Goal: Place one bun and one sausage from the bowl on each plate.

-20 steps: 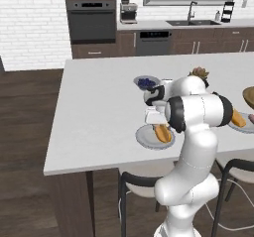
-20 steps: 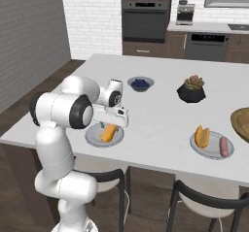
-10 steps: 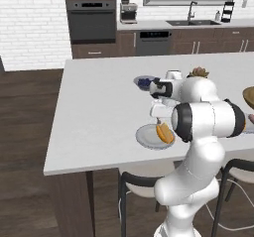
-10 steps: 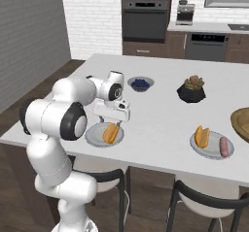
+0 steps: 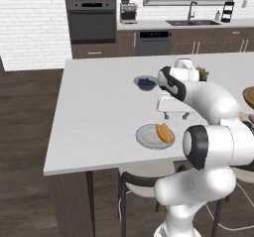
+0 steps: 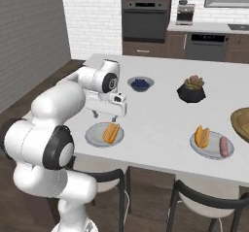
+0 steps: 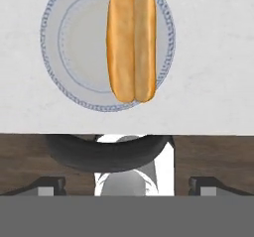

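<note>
1. Tool (image 5: 173,116) hangs above the bench (image 5: 99,112), just behind the near plate (image 5: 149,137); fingers spread wide, holding nothing.
2. Near plate carries one bun (image 7: 131,42).
3. Far plate (image 6: 211,145) carries a bun and a sausage (image 6: 223,146).
4. Bowl (image 6: 241,123) sits at the bench's right edge.

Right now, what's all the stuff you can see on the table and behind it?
Plates: two, pale grey, near edge; nearer one, other.
Buns: two, orange-yellow, one per plate.
Sausage: one, pinkish, beside the right plate's bun.
Bowl: one, golden-brown, right edge.
Berry bowl: one, grey, blue berries.
Plant pot: one, black.
Table: one, white.
Oven: one, dark, back wall.
Gripper: one, white, open above the nearer plate.
</note>
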